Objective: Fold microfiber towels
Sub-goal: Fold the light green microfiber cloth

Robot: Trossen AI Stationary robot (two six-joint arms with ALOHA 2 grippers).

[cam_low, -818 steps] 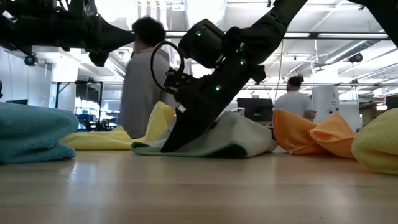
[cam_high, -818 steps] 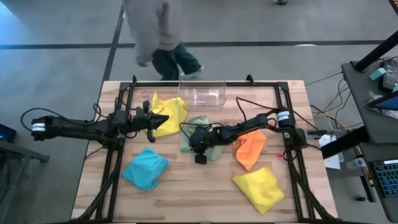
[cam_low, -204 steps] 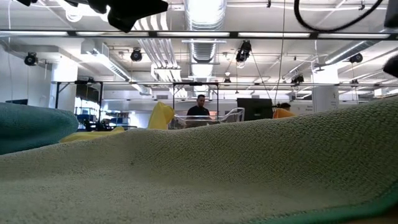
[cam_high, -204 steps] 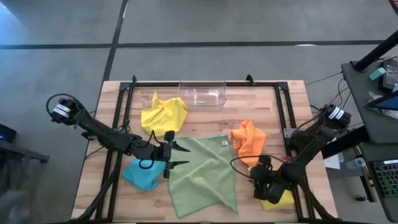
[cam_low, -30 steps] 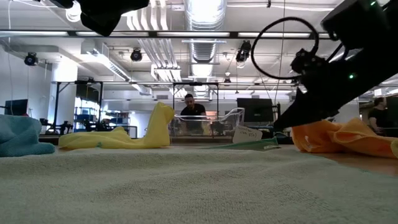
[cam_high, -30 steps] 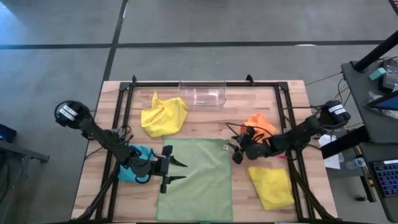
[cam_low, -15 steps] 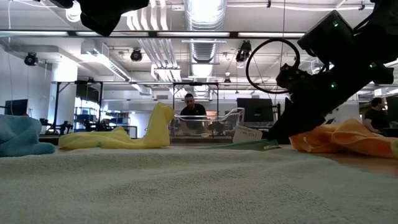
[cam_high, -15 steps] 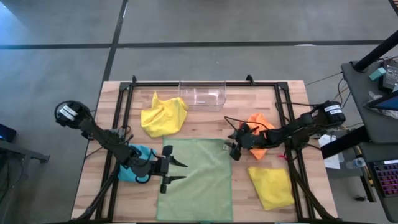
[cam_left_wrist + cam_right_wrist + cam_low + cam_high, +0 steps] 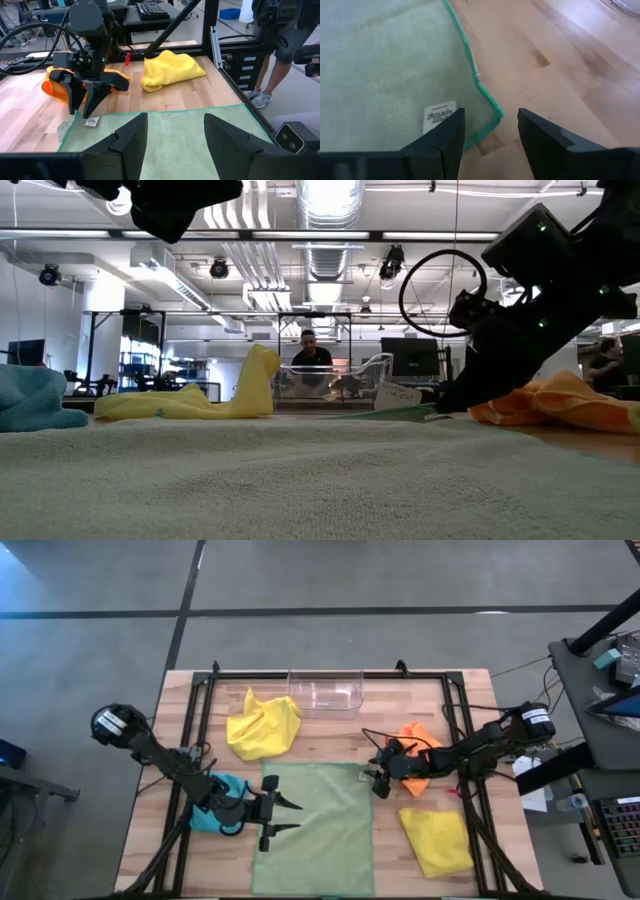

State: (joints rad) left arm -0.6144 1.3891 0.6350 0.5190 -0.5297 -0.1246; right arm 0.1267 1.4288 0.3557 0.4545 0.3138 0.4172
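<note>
The pale green microfiber towel [image 9: 315, 827] lies spread flat at the front middle of the wooden bench [image 9: 460, 700] in the high view, left gripper [image 9: 285, 816] at its left edge, right gripper [image 9: 374, 783] at its far right corner. The low view shows the crumpled yellow towel [image 9: 215, 395] beyond it. In the left wrist view the left fingers [image 9: 131, 136] gape over green cloth. In the right wrist view the right fingers [image 9: 543, 136] stand apart, holding nothing, above the corner's white label [image 9: 438, 116].
</note>
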